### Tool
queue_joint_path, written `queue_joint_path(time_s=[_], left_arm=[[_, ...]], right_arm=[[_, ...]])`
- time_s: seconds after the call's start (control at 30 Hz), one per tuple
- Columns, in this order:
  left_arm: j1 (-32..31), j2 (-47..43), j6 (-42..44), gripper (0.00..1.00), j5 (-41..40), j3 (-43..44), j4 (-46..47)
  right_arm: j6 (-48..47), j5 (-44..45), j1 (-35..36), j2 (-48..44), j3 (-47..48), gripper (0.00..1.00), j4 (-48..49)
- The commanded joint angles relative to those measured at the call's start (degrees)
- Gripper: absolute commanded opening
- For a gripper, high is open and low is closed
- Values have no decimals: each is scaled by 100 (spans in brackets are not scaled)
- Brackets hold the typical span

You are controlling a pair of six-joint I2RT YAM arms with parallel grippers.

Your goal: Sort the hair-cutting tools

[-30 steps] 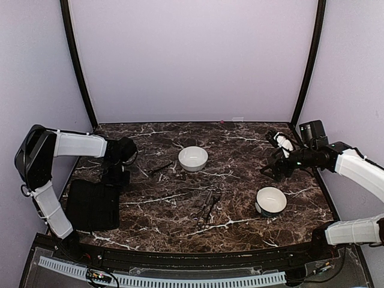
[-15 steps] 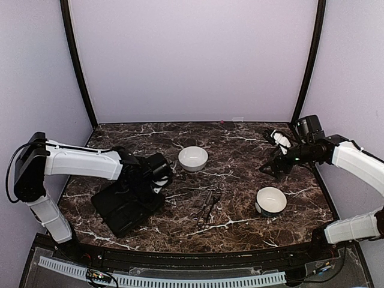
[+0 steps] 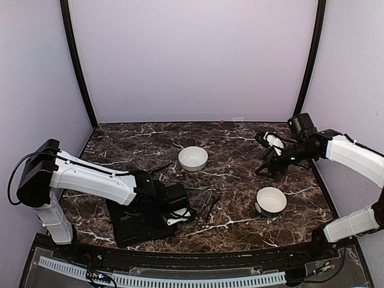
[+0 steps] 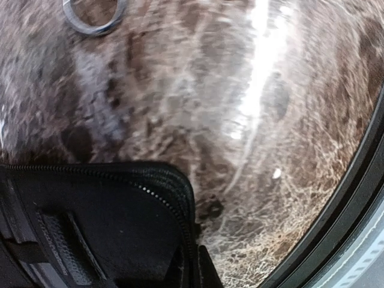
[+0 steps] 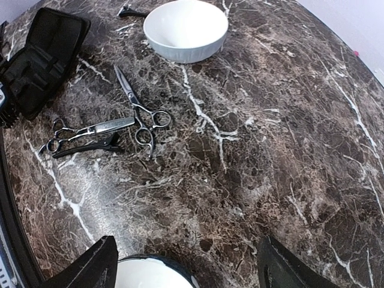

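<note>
Now the left tool [image 3: 178,210] grips the edge of the black case [image 3: 139,221].
The right tool [image 5: 185,255] hangs wide open, holding nothing. Two scissors [image 5: 135,102] and a black clip [image 5: 84,147] lie close together on the desk [image 5: 288,120], near the case.

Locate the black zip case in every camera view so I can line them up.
Top external: the black case lies low, left of centre.
Left wrist: the case fills the lower left, zipper edge showing.
Right wrist: the case sits in the upper left corner.
Shared landmark: the silver scissors beside it; the left wrist catches only one ring handle, at top left.
</note>
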Motion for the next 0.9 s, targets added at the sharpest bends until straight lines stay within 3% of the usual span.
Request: queue_joint_path(time_s=[0.0, 0.4, 0.6, 0.7, 0.87], left_arm=[[-140, 50, 835, 0, -151, 43, 143], [-266, 5, 1470, 1, -658, 134, 775], [-273, -660, 798, 27, -1204, 345, 265], [-264, -1195, 261, 58, -1500, 525, 136], [-87, -2094, -582, 67, -1936, 147, 1016]], right_arm=[[-392, -168, 165, 109, 189, 79, -251], [-447, -130, 536, 630, 569, 74, -439], [-513, 429, 944, 1015, 883, 68, -410], [-494, 718, 1188, 1291, 1150, 63, -316], [-305, 1263, 1636, 1987, 1749, 51, -132]])
